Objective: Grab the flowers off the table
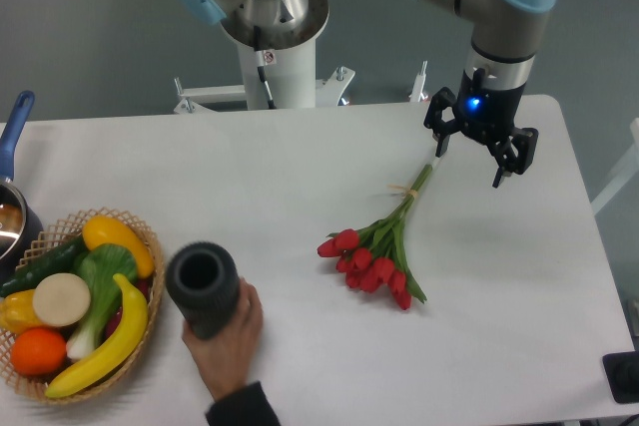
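- The red tulips (374,251) lie flat on the white table (300,167), right of centre, blooms toward the near side, stems pointing to the far right.
- The gripper (470,163) hangs above the stem ends, fingers spread apart, holding nothing.
- By my reading nothing is grasped yet: descent, closing and lift all remain.

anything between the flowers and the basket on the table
Yes: in the camera view a person's hand holding a dark cylinder sits between the flowers and the basket; the rest is bare table.
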{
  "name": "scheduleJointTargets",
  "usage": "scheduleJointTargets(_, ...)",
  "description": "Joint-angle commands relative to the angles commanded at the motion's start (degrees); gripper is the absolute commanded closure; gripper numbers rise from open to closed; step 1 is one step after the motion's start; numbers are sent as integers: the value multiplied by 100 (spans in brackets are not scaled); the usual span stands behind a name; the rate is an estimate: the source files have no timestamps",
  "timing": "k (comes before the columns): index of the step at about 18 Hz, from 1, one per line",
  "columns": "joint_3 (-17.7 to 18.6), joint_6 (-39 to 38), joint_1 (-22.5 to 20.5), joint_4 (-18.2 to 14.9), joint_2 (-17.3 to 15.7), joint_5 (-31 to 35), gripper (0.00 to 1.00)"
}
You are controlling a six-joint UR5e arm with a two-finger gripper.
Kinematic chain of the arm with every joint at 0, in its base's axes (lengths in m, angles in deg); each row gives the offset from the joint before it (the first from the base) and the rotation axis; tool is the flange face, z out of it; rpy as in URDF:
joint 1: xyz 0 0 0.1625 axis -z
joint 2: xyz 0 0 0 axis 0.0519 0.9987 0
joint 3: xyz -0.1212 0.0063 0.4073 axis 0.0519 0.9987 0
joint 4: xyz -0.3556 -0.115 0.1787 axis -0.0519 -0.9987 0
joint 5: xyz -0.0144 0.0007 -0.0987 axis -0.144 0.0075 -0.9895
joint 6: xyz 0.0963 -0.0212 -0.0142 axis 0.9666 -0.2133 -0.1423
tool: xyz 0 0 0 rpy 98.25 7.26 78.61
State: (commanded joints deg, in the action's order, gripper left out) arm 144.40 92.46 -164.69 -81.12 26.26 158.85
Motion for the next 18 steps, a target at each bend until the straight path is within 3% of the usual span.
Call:
scheduleJointTargets(12, 175, -88, 9, 0, 0, -35, 0)
scheduleJointTargets(15, 264, -745, 61, 26, 0, -219, 0)
scheduleJointTargets(18, 290, -870, 79, 18, 35, -237, 0)
